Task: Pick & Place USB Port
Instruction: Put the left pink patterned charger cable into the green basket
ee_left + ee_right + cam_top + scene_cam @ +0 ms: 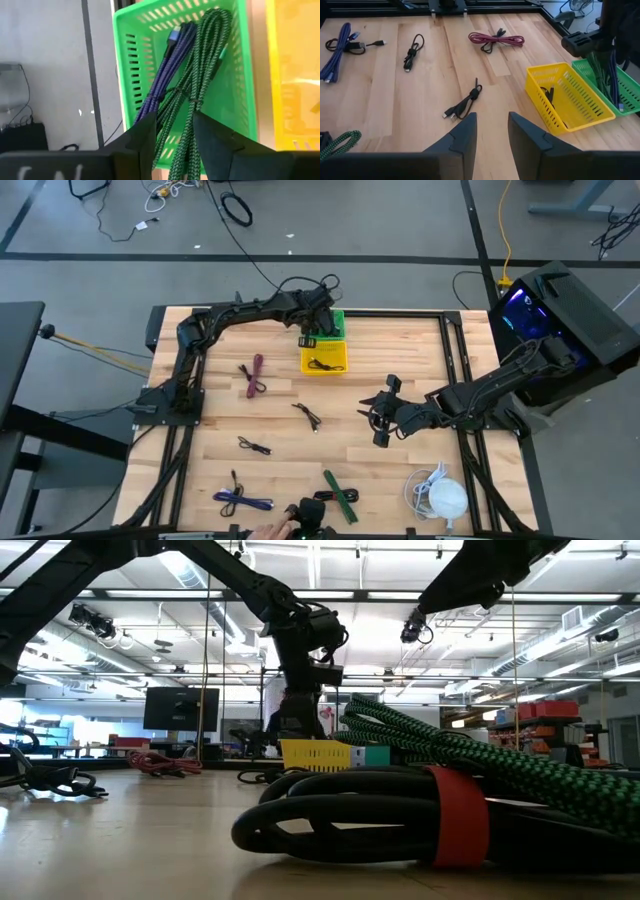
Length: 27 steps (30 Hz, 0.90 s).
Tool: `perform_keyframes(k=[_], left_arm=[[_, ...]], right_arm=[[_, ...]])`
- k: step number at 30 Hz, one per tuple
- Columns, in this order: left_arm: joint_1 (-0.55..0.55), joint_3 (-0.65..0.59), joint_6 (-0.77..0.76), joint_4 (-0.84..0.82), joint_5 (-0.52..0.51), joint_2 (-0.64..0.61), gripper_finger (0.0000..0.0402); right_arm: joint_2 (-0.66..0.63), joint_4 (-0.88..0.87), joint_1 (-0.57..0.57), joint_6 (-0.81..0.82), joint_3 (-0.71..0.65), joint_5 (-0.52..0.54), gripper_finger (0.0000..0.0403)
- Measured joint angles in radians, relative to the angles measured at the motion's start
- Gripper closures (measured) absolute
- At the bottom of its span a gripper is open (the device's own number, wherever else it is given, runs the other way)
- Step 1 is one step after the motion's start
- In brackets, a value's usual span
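Note:
In the high view, my left gripper (pixel 310 337) reaches over the green basket (pixel 334 324) at the table's far edge. It is opening over a green braided cable (pixel 197 65). A blue cable (pixel 167 75) lies beside that in the green basket (pixel 240 100). The yellow basket (pixel 325 359) stands just nearer and holds a small black cable (pixel 549 94). My right gripper (pixel 381 414) hovers open above the right-centre of the table. In its wrist view the right gripper (pixel 491 122) looks across at a black cable (pixel 464 104) lying on the wood. My left gripper is opening over the green cable's near end (pixel 176 150), several strands of the bundle lying together between the two fingers (pixel 145 140). The fingers come from above, roughly along the bundle. The rest of the cable slopes down into the green basket, and its far loop (pixel 220 20) reaches the basket's far wall.
Loose cables lie on the table: maroon (pixel 254 376), black (pixel 308 415), black (pixel 254 445), blue (pixel 240 500), green (pixel 340 496), and a white one (pixel 440 496) at the near right. A person's hand (pixel 268 530) shows at the near edge. Bare wood lies around the table's middle.

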Motion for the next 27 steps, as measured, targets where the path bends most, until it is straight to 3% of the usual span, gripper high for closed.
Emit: perform_keyframes(k=[4, 8, 15, 17, 21, 27], left_arm=[[-0.006, 0.000, -0.002, -0.055, -0.067, -0.023, 0.0266], [-0.014, 0.000, -0.061, -0.234, -0.077, -0.108, 0.0275], [-0.027, 0.000, -0.273, -0.574, 0.224, -0.310, 0.0289], [-0.030, -0.015, -0.335, -0.618, 0.235, -0.365, 0.0293], [-0.029, -0.121, -0.465, -0.621, 0.219, -0.471, 0.0300], [-0.030, -0.377, -0.738, -0.566, 0.243, -0.602, 0.0305]], right_arm=[[0.000, 0.000, 0.000, 0.000, 0.000, 0.000, 0.0292], [0.000, 0.000, 0.000, 0.000, 0.000, 0.002, 0.0292], [0.000, 0.001, 0.000, 0.002, 0.000, 0.002, 0.0292], [0.000, 0.003, 0.000, 0.008, 0.000, 0.002, 0.0292], [0.000, 0.003, 0.000, 0.008, 0.000, 0.002, 0.0292], [0.000, 0.000, 0.000, 0.001, 0.000, -0.002, 0.0292]])
